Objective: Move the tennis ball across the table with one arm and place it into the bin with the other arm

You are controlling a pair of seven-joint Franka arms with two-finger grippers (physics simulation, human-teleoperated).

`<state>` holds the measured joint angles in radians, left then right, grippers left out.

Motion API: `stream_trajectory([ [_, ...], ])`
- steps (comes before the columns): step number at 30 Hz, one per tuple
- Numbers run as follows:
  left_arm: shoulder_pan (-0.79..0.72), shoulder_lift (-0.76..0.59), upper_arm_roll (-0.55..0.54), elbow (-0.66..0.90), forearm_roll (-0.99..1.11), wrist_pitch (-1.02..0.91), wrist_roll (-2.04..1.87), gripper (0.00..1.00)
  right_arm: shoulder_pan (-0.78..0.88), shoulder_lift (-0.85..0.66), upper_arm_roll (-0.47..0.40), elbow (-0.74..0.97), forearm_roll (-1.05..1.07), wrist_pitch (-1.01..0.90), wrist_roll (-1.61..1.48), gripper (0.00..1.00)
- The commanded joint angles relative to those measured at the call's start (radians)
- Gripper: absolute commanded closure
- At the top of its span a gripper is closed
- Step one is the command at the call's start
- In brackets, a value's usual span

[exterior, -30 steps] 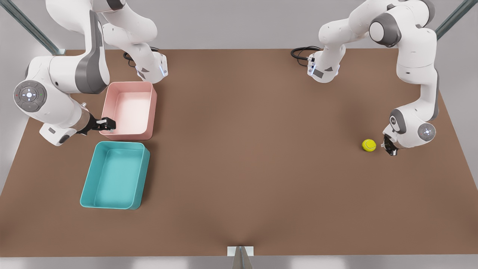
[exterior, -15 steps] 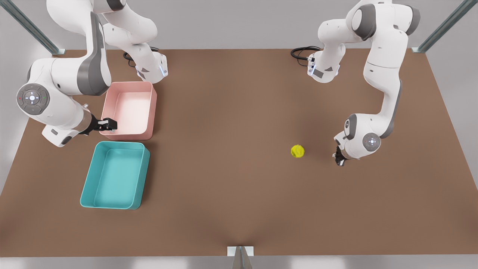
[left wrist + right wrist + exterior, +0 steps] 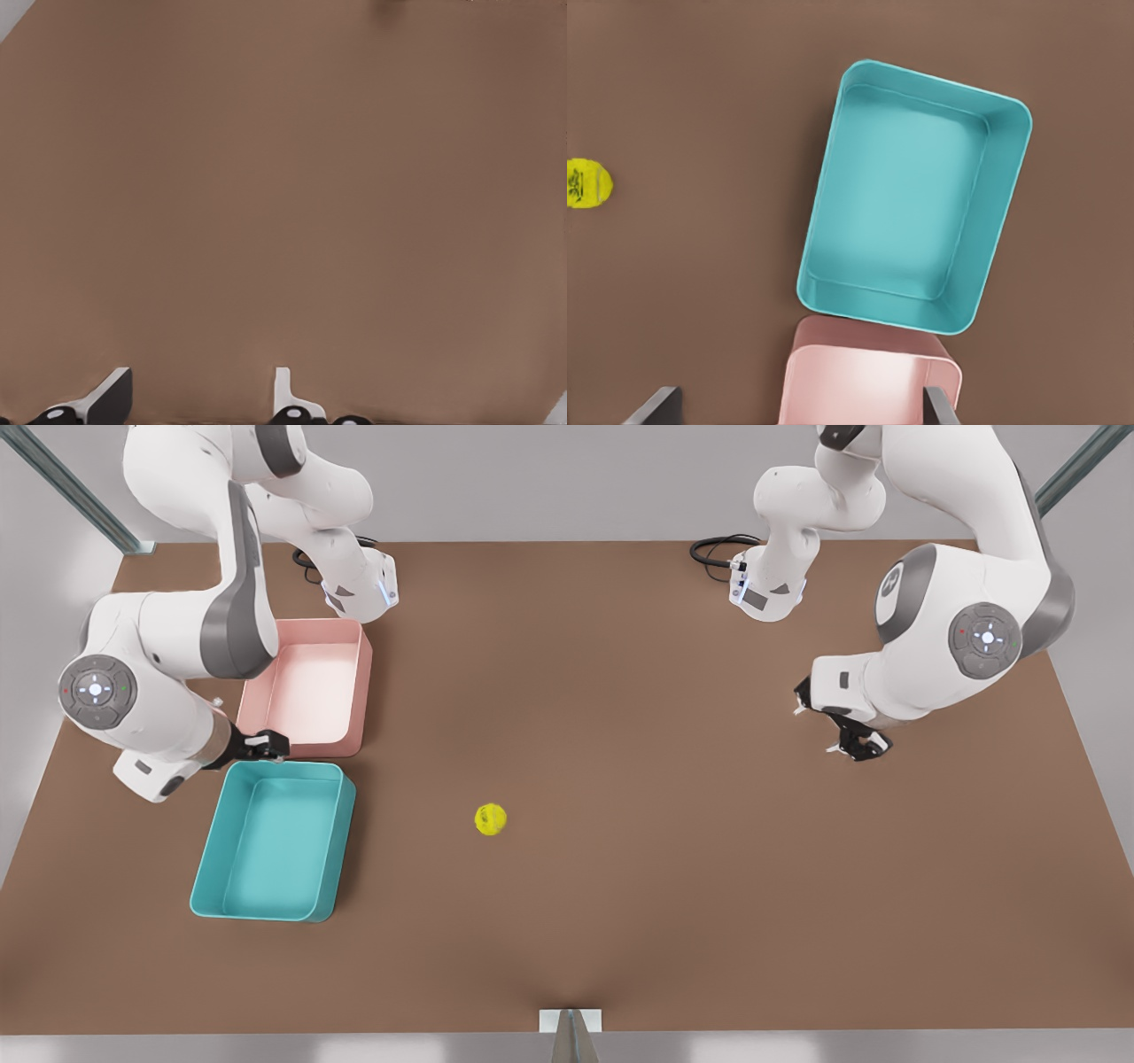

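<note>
The tennis ball [image 3: 490,819] is small and yellow-green, and lies free on the brown table near its middle, to the right of the bin in the front view. It also appears in the right wrist view as the ball [image 3: 586,183]. The bin [image 3: 270,841] [image 3: 908,208] is teal, with nothing in it. My right gripper [image 3: 266,746] [image 3: 796,409] is open and hovers over the bin's far rim, beside the pink tray. On the front view's right my left gripper [image 3: 855,744] [image 3: 197,398] is open over bare table, far from the ball.
A pink tray [image 3: 306,691] [image 3: 868,381] stands just behind the teal bin, almost touching it. Both arm bases [image 3: 359,589] [image 3: 766,589] and their cables sit at the table's far edge. A small bracket [image 3: 570,1020] marks the near edge.
The ball has rolled from the front view's right to near the table's middle. My left gripper swept after it, then pulled back and up. My right gripper edged toward the bin.
</note>
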<state>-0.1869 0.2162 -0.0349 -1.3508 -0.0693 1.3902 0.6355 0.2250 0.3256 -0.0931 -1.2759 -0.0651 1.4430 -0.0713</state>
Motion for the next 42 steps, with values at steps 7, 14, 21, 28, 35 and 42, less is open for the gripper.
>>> stream_trajectory([
  [7, 0.004, 0.002, 0.000, 0.001, 0.006, -0.063, -1.076, 0.00, 0.217, 0.331, 0.006, 0.072, 0.226, 0.379, 0.177, 0.00],
  [14, 0.004, 0.002, 0.000, -0.004, 0.005, -0.066, -1.074, 0.00, 0.194, 0.564, -0.004, 0.128, 0.228, 0.705, 0.217, 0.00],
  [21, 0.004, 0.005, 0.000, -0.005, 0.003, -0.066, -1.074, 0.00, 0.191, 0.455, -0.011, -0.091, 0.162, 0.686, 0.119, 0.00],
  [28, 0.004, 0.009, 0.000, -0.005, 0.005, -0.068, -1.074, 0.00, 0.197, 0.380, -0.005, -0.270, 0.179, 0.806, 0.133, 0.00],
  [35, 0.011, 0.011, 0.000, -0.007, 0.005, -0.072, -1.074, 0.00, 0.203, 0.369, -0.004, -0.330, 0.183, 0.835, 0.136, 0.00],
  [42, 0.011, 0.012, 0.000, -0.007, 0.003, -0.079, -1.073, 0.00, 0.212, 0.398, -0.002, -0.336, 0.182, 0.870, 0.136, 0.00],
])
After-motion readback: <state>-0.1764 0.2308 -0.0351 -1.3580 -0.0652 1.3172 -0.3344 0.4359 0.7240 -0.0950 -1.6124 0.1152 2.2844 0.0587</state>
